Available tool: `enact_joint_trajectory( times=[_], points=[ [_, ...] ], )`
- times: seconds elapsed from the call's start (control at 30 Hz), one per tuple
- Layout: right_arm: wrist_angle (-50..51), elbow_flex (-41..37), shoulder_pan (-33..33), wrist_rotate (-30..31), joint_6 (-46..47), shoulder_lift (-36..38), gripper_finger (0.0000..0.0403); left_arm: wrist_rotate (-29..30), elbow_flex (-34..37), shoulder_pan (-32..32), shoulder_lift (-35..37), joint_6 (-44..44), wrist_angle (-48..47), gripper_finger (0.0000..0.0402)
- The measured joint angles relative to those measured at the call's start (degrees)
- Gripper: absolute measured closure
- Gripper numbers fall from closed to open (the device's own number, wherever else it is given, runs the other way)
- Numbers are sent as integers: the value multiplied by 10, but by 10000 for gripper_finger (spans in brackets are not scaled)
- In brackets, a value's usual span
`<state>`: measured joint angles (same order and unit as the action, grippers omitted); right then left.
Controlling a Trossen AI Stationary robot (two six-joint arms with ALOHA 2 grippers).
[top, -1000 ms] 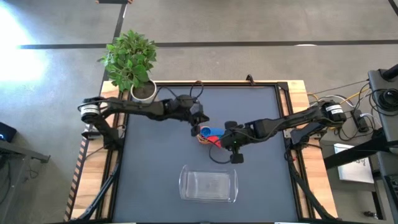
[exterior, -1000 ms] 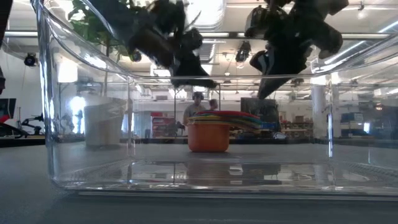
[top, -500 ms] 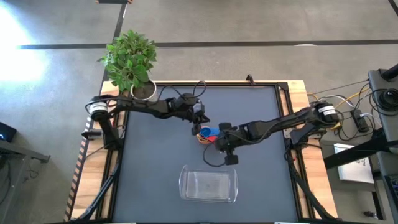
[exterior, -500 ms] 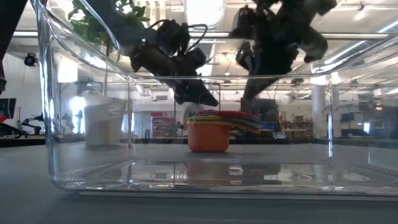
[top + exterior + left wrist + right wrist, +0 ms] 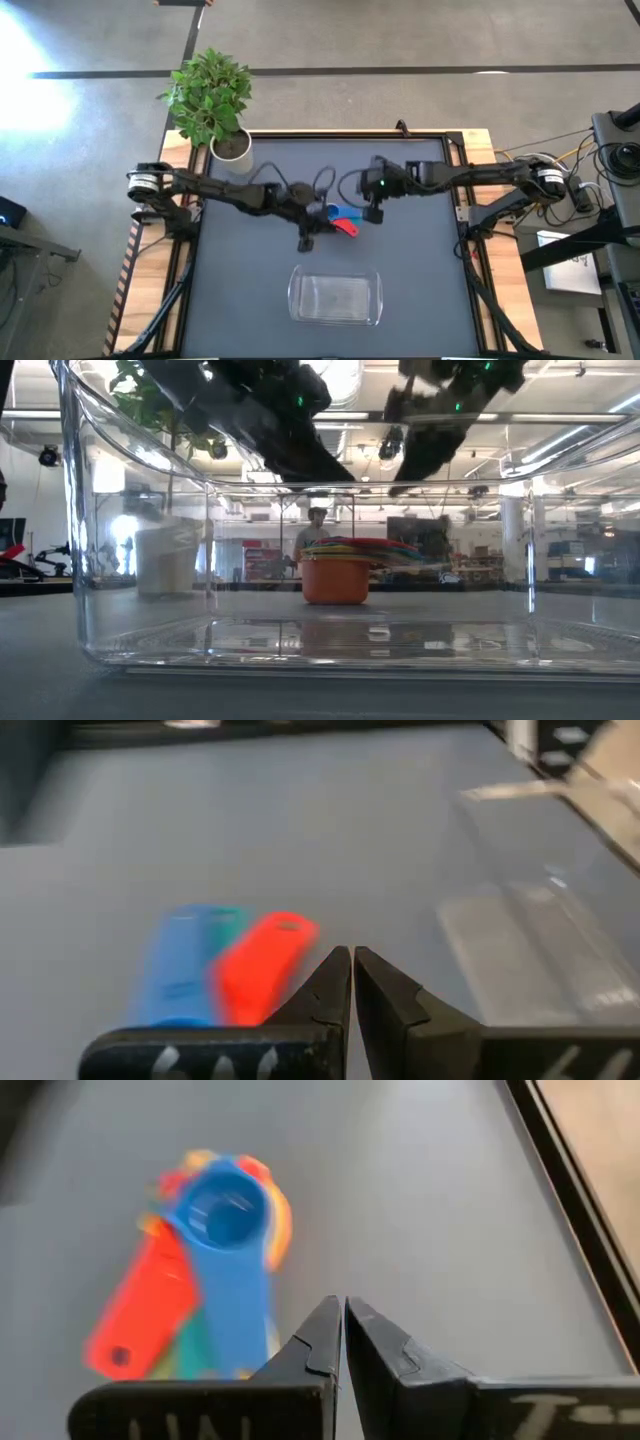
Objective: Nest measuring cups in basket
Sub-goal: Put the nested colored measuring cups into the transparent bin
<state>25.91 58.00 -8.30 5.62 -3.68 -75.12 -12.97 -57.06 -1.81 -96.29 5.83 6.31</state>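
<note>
From above, the nested measuring cups sit mid-table between the two grippers, the left gripper just beside them and the right gripper close on their other side; the basket lies beyond the left gripper, apart from the stack. Level with the table, the orange-bottomed stack shows through the clear basket, below both arms. Each wrist camera shows its fingers pinched together on nothing, the cups just ahead.
</note>
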Motion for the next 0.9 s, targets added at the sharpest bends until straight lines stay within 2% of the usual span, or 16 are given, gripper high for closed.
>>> enact_joint_trajectory(
  times=[0.1, 0.23, 0.5, 0.57, 0.73, 0.9],
  points=[
    [-1, -3, -35, -29, -8, -22, 394, 2, 0, 27, -19, 1, -4, 402],
    [-14, -4, -62, -72, -24, -63, 394, 6, -1, 33, -40, -13, -6, 402],
    [-15, -4, -69, -97, -52, -119, 394, 11, -1, 21, -75, -35, -18, 401],
    [-14, -4, -69, -105, -51, -127, 394, 30, -1, 19, -79, -36, -30, 401],
    [-18, -4, -65, -131, -36, -138, 394, 124, -1, 10, -87, -52, -76, 401],
    [-20, -4, -46, -152, -23, -139, 394, 137, -1, -3, -90, -64, -74, 401]
  ],
)
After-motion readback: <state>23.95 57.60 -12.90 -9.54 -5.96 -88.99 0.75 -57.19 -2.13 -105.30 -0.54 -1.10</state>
